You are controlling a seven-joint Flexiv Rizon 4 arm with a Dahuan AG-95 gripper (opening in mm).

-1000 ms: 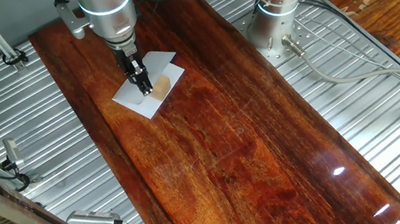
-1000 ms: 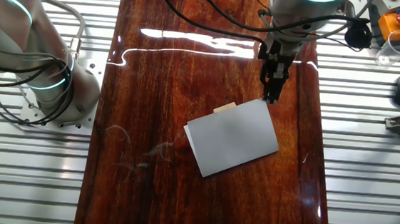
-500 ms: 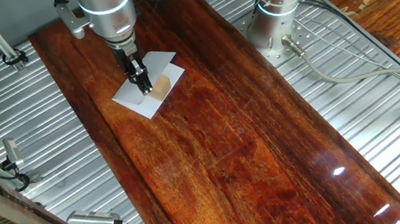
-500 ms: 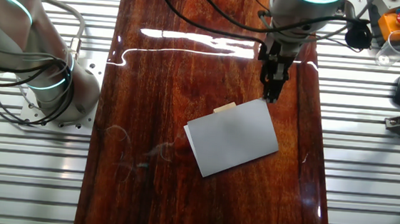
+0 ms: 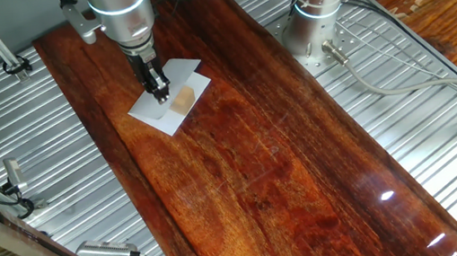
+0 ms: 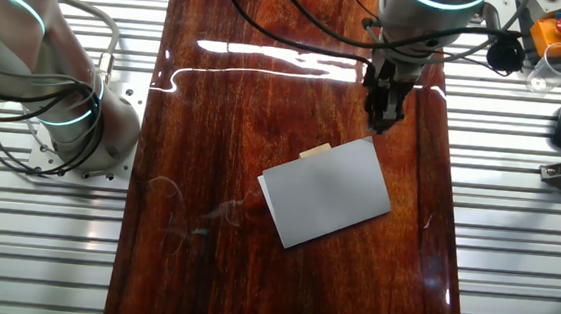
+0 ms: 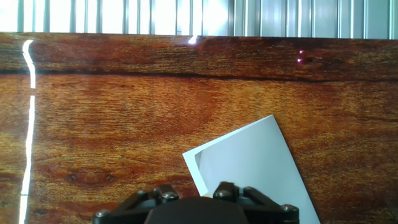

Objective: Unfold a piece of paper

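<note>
**Observer:** Where did things stand at that moment?

**Operator:** The paper [image 6: 325, 192] lay on the wooden table [image 6: 285, 97], toward the end where my arm stood, and it looked folded to me. In the hand view I could see one corner with a shadowed lip under the top layer, which I took for the fold lying over the lower half. So I judged nothing was unfolded yet.

**Observer:** And the gripper?

**Operator:** The gripper [image 5: 161, 93] hung high above one corner of the sheet. From one fixed camera it sat above the paper beside the small wooden block [image 5: 183, 97]; from the other, its tip only looked right at the sheet's far corner. I couldn't make out any paper between the fingers, and I could tell they were spread, not pressed together. The hand camera showed the two fingers, apart, at its bottom edge.

**Observer:** The block, was it in the way?

**Operator:** It rested on the paper near that same edge, only a tan sliver of it peeking past the sheet in the second camera. I couldn't tell whether it pinned one layer or both.

**Observer:** So what remained?

**Operator:** Practically all of it, as I read it: catching the loose top layer at the corner, lifting it, swinging it over the crease, and laying it flat.
</note>
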